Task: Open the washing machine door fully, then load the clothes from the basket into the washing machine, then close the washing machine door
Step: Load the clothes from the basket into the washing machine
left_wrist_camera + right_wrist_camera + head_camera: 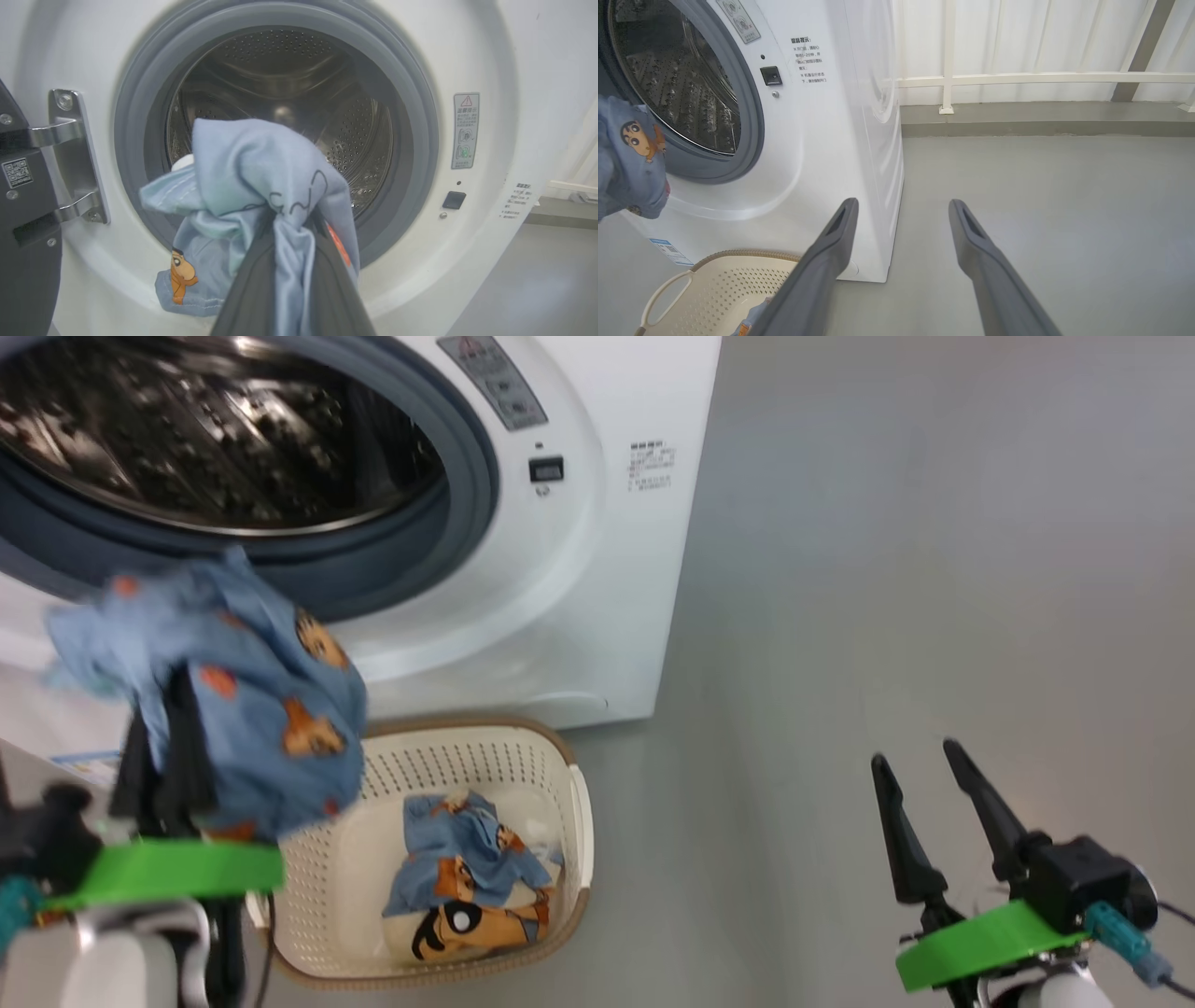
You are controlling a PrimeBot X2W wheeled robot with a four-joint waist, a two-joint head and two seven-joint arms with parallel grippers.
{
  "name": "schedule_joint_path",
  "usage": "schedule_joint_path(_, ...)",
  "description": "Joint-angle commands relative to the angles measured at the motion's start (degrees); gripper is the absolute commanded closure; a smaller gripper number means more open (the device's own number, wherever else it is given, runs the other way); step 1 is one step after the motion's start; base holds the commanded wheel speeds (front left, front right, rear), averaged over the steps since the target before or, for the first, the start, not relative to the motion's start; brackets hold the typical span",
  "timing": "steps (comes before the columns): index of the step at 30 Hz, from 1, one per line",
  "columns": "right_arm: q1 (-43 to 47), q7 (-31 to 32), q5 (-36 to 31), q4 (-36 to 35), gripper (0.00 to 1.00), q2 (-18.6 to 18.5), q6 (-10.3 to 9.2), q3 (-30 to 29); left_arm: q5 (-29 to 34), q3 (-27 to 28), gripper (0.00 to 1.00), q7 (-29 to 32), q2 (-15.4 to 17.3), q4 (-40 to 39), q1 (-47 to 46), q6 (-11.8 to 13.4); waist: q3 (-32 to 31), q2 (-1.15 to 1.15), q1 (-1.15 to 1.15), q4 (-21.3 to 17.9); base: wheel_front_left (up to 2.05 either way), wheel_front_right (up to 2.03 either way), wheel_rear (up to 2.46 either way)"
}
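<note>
1. While the door (pixel 23 242) hangs swung wide on its steel hinge at the left edge of the washer (pixel 597 569), the round opening stands clear, so the first step looks done
2. Left gripper (pixel 292 228) is clenched on a light blue garment (pixel 243 709) with orange cartoon prints; the bundle is held just in front of the lower rim of the opening, not yet inside the drum (pixel 289 79)
3. Drum looks empty of clothing, as far as its perforated steel wall shows
4. Basket (pixel 571 784) sits on the floor (pixel 934 569) against the foot of the washer, with its far left corner beneath the held garment
5. More clothes (pixel 467 887), blue and orange-tan, lie toward the near right corner of the basket, so loading has only begun
6. Right gripper (pixel 915 753) hangs over bare floor well to the right of the basket, jaws spread wide, holding nothing
7. Judging from this, three things are left: push this garment into the drum, fetch the rest from the basket, then swing the door closed
</note>
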Motion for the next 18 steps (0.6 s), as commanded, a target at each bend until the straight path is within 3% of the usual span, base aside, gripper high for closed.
schedule_joint_path(1, -2.2, -0.3, -0.6, -1.7, 0.00, -0.2, 0.09, 1.8, 0.9, 2.4, 1.00, -0.6, 0.8, -0.7, -3.5, -0.3, 4.3, 0.00, 0.00, -1.4, 0.00, 0.00, 0.00)
schedule_joint_path(7, -4.8, -0.3, -0.1, -1.9, 0.00, -0.2, 0.09, 2.9, 1.8, 4.1, 1.00, -0.6, 2.4, 2.7, -12.7, -0.6, 8.9, 0.00, 0.00, -3.4, 0.00, 0.00, 0.00)
schedule_joint_path(18, -7.8, -0.3, 1.1, -2.6, 0.00, -0.2, 0.09, 3.6, 0.7, 2.9, 1.00, -0.6, 8.5, 11.0, -26.5, -0.6, 17.1, 0.00, 0.00, -6.6, 0.00, 0.00, 0.00)
